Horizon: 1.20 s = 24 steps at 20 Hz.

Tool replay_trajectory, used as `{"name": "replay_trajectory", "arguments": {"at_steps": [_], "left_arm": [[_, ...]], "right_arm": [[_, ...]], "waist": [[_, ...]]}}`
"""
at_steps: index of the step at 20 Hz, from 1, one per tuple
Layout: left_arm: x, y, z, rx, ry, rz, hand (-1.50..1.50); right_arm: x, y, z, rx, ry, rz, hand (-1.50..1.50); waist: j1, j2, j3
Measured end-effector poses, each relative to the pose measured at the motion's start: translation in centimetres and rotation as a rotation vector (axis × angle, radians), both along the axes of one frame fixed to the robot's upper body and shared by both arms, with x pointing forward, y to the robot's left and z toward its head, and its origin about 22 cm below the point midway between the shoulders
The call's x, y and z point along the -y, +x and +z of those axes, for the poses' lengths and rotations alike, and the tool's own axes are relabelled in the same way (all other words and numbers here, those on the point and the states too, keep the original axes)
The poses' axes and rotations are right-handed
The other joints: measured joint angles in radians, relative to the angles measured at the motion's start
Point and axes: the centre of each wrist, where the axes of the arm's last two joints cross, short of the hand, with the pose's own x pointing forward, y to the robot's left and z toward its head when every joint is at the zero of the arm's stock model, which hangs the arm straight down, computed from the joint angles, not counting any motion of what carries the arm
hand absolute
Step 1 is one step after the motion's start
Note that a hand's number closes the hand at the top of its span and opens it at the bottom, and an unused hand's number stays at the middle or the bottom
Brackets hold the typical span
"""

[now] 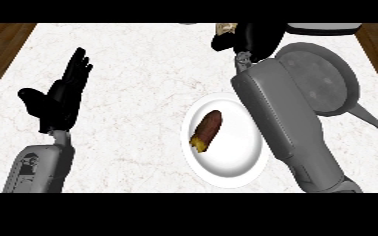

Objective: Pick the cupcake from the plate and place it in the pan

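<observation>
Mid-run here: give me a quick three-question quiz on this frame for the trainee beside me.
1. True or false: the cupcake already sits in the pan.
2. What lies on the white plate? A) a brown, elongated food item B) a fork C) a second pan
3. Fill in: the left hand rests open, fingers up, at the view's ____ side.

Key
1. False: the right hand is curled round it past the plate, to the left of the pan.
2. A
3. left
</observation>
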Motion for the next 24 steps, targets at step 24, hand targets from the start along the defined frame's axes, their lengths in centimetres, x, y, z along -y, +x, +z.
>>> {"name": "replay_trajectory", "arguments": {"at_steps": [24], "left_arm": [[0.1,-0.1,-0.3,0.009,-0.001,-0.018,0.00]], "right_arm": [[29.0,0.5,-9.8,0.018,-0.052,-0.370,1.50]], "waist": [[0.013,0.010,0.002]]}}
